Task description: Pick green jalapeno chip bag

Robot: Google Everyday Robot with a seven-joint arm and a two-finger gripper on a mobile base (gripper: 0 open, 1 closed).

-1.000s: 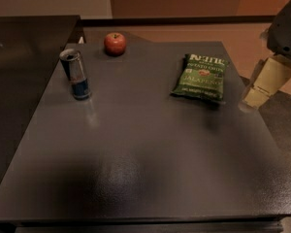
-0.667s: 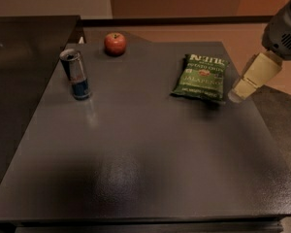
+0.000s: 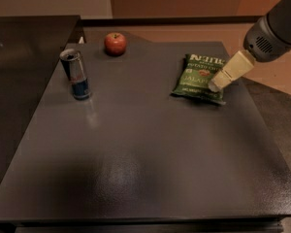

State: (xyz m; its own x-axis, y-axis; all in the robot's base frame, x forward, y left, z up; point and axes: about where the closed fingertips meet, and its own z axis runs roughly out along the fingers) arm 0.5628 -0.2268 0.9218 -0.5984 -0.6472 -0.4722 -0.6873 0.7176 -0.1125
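Note:
The green jalapeno chip bag (image 3: 197, 77) lies flat on the dark table (image 3: 136, 144) at the back right, with white lettering at its top edge. My gripper (image 3: 217, 85) comes in from the upper right on a grey arm. Its cream fingers (image 3: 230, 72) point down and left, and their tips are over the bag's right edge. They do not touch the bag.
A blue and silver can (image 3: 76, 74) stands upright at the back left. A red apple (image 3: 115, 43) sits near the table's far edge. The table's right edge runs just past the bag.
My gripper has moved left and a little toward the back, from beside the table's right edge to over the right edge of the chip bag. The bag, can and apple have not moved.

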